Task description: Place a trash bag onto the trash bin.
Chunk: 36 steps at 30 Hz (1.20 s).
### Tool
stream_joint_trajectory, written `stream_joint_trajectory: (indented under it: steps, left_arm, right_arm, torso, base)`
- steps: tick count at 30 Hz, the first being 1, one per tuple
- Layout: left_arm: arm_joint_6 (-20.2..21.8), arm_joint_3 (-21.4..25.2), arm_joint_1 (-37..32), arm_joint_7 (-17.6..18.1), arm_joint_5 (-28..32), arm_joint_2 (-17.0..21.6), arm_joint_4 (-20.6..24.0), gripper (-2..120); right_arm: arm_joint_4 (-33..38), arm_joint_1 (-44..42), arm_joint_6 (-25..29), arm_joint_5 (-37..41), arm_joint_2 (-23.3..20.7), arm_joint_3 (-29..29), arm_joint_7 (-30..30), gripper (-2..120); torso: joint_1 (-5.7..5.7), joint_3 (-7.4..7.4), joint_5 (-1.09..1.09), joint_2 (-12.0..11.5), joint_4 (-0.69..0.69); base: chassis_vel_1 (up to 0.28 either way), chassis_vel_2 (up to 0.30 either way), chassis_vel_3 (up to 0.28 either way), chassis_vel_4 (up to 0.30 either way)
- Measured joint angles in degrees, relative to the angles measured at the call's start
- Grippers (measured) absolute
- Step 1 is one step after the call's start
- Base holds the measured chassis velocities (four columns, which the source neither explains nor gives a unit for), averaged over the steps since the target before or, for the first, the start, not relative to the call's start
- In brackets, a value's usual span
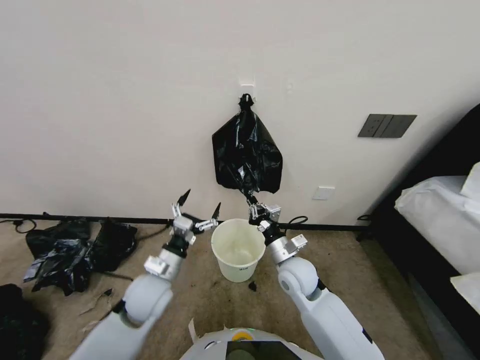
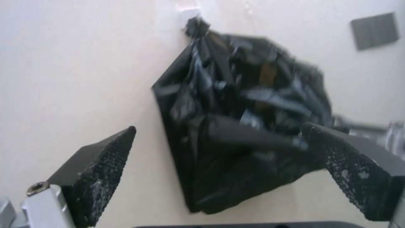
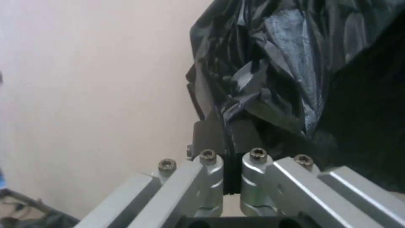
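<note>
A: Where is the bag?

B: On the wall [image 1: 125, 100], hung from a small white hook [image 1: 247, 86]. The black bundle [image 1: 246, 152] is knotted at the top, and the right tool [image 1: 251, 201] is clamped on film at its lower edge. I cannot tell whether that pinched film is one bag [image 3: 246, 107] or several layers.

A: Does the right wrist view settle it?

B: No. It shows the two dark fingers [image 3: 208, 136] pressed together with a thin black strip between them, and crumpled glossy plastic above. The knot and hook are cut off there.

A: And the left tool?

B: The left tool [image 1: 200, 204] is spread wide and holds nothing. In the head view it hangs above the floor [image 1: 200, 295], beside the bin's rim on the robot's left. Its wrist view looks between the two dark pads [image 2: 101, 167] at the bundle [image 2: 236, 126], which is blurred; the other tool is partly hidden behind one pad.

A: The bin?

B: The bin [image 1: 239, 260] stands upright on the floor near the wall, below the bundle and between the two arms. A small dark label sits high on its side, unreadable. A black scrap [image 1: 252, 286] lies just beside its base.

A: Anything else?

B: A heap of black plastic [image 1: 75, 250] lies on the floor by the wall, well to the left. The head view alone shows it whole.
</note>
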<state>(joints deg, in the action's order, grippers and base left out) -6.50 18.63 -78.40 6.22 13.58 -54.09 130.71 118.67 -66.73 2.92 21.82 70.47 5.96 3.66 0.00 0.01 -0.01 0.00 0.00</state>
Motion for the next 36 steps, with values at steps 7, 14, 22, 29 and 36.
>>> stream_joint_trajectory:
  steps: [7, 14, 22, 29, 36]
  left_arm:
    - [6.7, -4.7, 11.2, 1.8, 11.7, 11.9, 1.6, 100]
    - [14.6, -18.7, 34.1, 5.4, 22.7, 20.1, -1.4, 100]
    - [22.9, -35.0, 55.2, 7.0, 28.3, 21.1, -6.1, 100]
    - [26.4, -43.3, 64.5, 7.4, 30.9, 18.1, -10.4, 100]
    - [27.0, -47.0, 69.2, 8.2, 32.4, 13.7, -14.5, 100]
  right_arm:
    - [-2.2, 0.3, 2.2, -5.5, 0.3, 0.4, -0.3, 0]
    - [-2.9, 0.2, 3.5, -8.2, 0.9, 0.4, -0.5, 0]
    - [-2.3, -0.6, 4.2, -9.0, 0.8, 1.3, -0.6, 0]
    - [-1.1, -1.6, 4.5, -9.0, 0.6, 2.1, -0.7, 0]
    - [-0.5, -2.3, 4.8, -9.0, 0.1, 3.0, -0.7, 0]
  torso:
    - [0.0, 0.0, 0.01, 0.0, -0.01]
    - [0.0, 0.0, 0.01, 0.0, -0.03]
    - [0.0, 0.0, 0.04, 0.0, -0.02]
    - [0.0, 0.0, 0.01, 0.0, 0.0]
    - [0.0, -0.01, 0.02, 0.0, -0.01]
  base:
    - [0.0, 0.0, 0.0, 0.0]
    - [0.0, 0.0, 0.0, 0.0]
    - [0.0, 0.0, 0.0, 0.0]
    - [0.0, 0.0, 0.0, 0.0]
    - [0.0, 0.0, 0.0, 0.0]
